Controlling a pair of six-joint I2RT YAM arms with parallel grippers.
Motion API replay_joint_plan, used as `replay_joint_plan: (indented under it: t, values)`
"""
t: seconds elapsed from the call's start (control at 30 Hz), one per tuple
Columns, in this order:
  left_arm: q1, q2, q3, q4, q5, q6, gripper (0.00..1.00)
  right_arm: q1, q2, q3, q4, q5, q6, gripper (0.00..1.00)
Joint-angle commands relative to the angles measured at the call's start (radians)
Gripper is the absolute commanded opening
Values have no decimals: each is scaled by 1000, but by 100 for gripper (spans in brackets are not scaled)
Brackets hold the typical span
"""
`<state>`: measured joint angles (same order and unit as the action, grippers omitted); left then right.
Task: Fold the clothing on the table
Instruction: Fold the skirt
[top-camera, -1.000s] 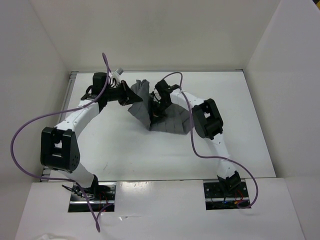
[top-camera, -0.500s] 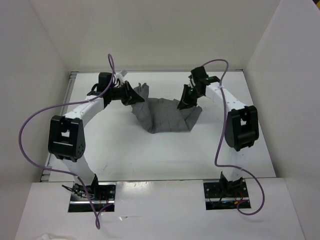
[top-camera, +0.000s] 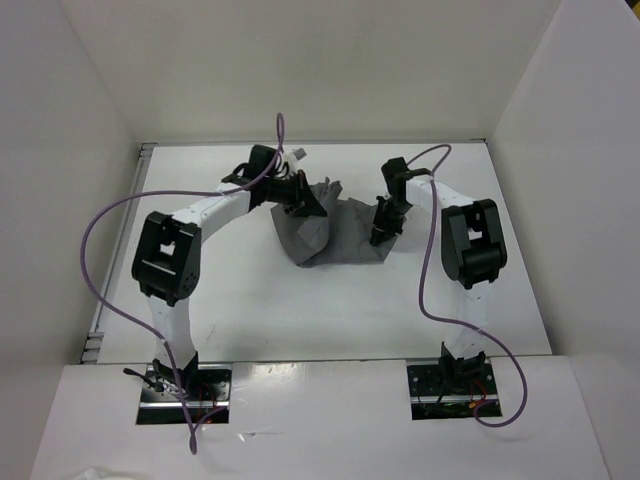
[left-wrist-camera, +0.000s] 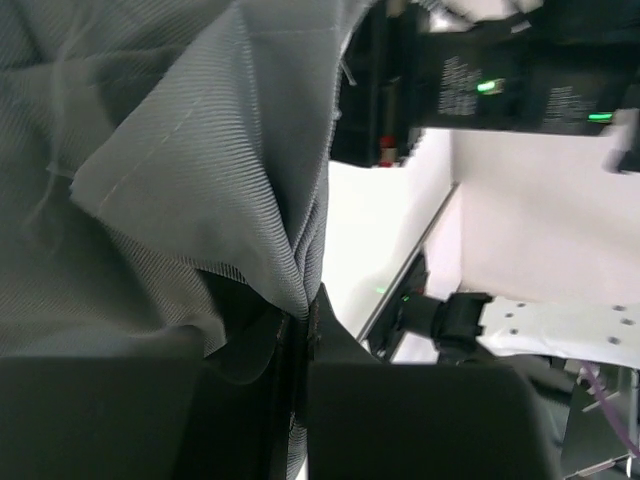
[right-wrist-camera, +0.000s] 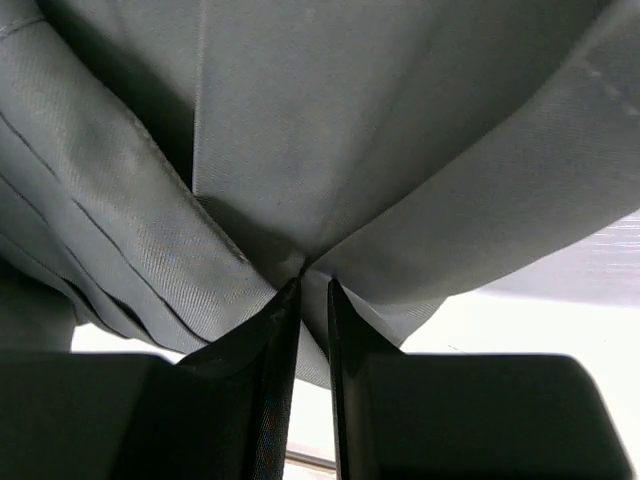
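I worked in a robotics lab cell: bare white walls (top-camera: 300, 70) beyond my left claw (top-camera: 318, 212), white table (top-camera: 250, 310) beneath, purple cables (top-camera: 84, 250).

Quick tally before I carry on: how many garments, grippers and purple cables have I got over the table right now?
Grey clothing: 1
Grippers: 2, the left gripper and the right gripper
Purple cables: 2, the left cable and the right cable
Total: 5

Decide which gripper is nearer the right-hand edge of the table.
Right. The right gripper pinches the right end of the skirt, closer to that table edge; the left gripper grips its left side, farther off.
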<state>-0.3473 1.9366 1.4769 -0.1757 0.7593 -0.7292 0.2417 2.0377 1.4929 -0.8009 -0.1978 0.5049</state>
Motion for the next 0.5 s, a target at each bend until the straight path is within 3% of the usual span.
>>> replay_joint_plan:
  t: [0.0,0.47]
  values:
    - [-59,76,63,-54,-29,39,0,24,15,-2,22,0,4,22]
    - [-171,279,298,-54,-114,-84,0,85,4,-74,69,-31,4,22]
